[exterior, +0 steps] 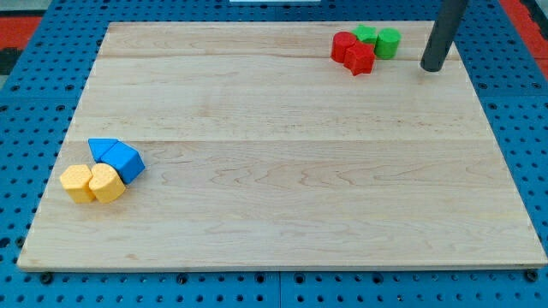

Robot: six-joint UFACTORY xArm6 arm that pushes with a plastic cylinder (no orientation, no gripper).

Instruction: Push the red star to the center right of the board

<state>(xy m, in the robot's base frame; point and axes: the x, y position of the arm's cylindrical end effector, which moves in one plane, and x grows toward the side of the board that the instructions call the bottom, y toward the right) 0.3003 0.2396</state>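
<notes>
The red star (360,59) lies near the view's top right of the wooden board (282,162). It touches another red block (344,45) on its left. Two green blocks (366,35) (388,42) sit just behind it toward the view's top. My tip (433,68) rests on the board to the right of this cluster, roughly a block's width or two from the red star, not touching any block.
At the view's lower left, two blue blocks (103,149) (127,162) and two yellow blocks (78,182) (107,182) are bunched together near the board's left edge. A blue pegboard (34,103) surrounds the board.
</notes>
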